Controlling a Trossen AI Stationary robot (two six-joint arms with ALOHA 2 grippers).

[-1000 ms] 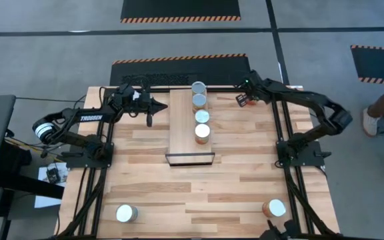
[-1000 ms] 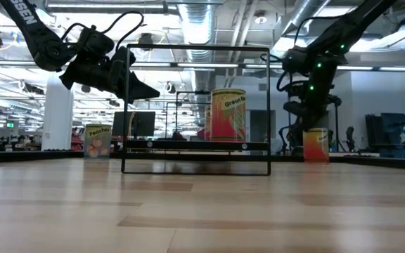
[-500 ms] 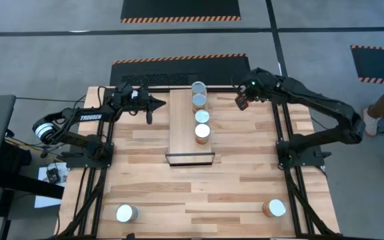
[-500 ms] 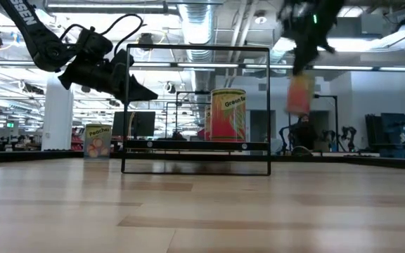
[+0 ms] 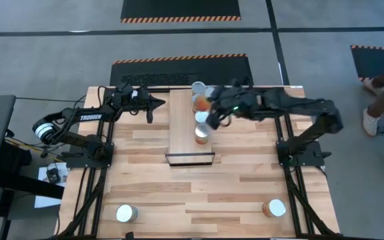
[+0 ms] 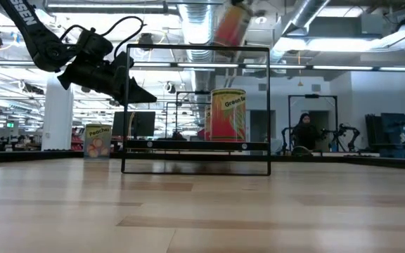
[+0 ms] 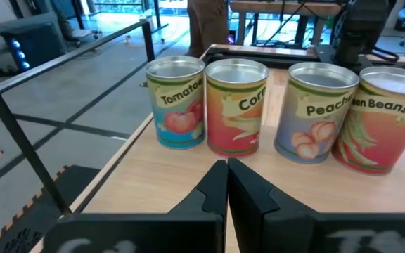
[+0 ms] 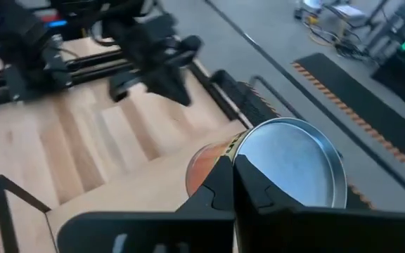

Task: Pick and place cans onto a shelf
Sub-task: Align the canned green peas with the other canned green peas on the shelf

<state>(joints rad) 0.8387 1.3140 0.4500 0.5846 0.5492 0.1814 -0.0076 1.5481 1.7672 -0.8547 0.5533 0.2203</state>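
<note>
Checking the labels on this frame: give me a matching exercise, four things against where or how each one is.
Things:
1 left gripper
2 right gripper
3 tomato can
4 loose can

States:
A shut on the lifted can above the shelf
B alone on the table, away from the shelf
C shut, raised beside the shelf
D end of a four-can row on the shelf

Pairs: 1-C, 2-A, 3-D, 4-B

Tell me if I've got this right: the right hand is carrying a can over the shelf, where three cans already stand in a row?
Nearly. Four cans stand on the shelf, not three. The left wrist view shows the Tomato can, Corn can, Peaches can and Green Beans can in a row. The right hand does carry a fifth can over the shelf.
</note>
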